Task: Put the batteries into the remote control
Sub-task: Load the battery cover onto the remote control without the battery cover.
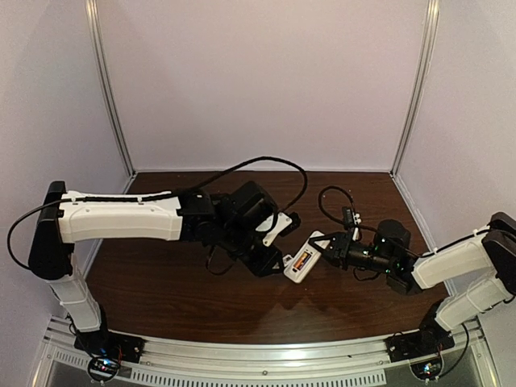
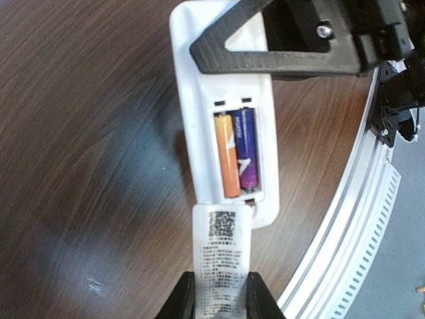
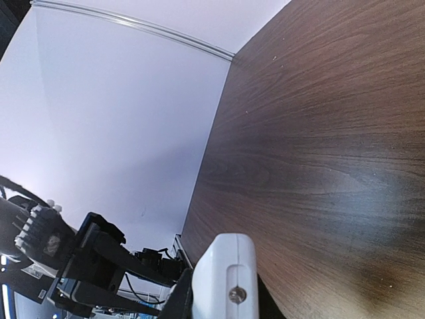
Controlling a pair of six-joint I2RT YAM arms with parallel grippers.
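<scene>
The white remote control (image 2: 199,100) is held back-up well above the table, its battery recess uncovered. The two batteries lie side by side in the recess: the orange one (image 2: 227,156) on the left and the purple one (image 2: 247,149) on the right. My left gripper (image 2: 222,296) is shut on the small white cover piece (image 2: 222,259), whose printed label faces up and whose far edge meets the remote's near end below the recess. My right gripper (image 3: 222,299) is shut on the remote's other end (image 3: 226,279). From above, the remote (image 1: 302,262) spans between both grippers.
The dark wooden table (image 1: 177,290) is bordered by white enclosure walls at the back and sides. A curved metal rail (image 2: 345,232) runs along the near edge. A black cable (image 1: 266,161) loops over the left arm.
</scene>
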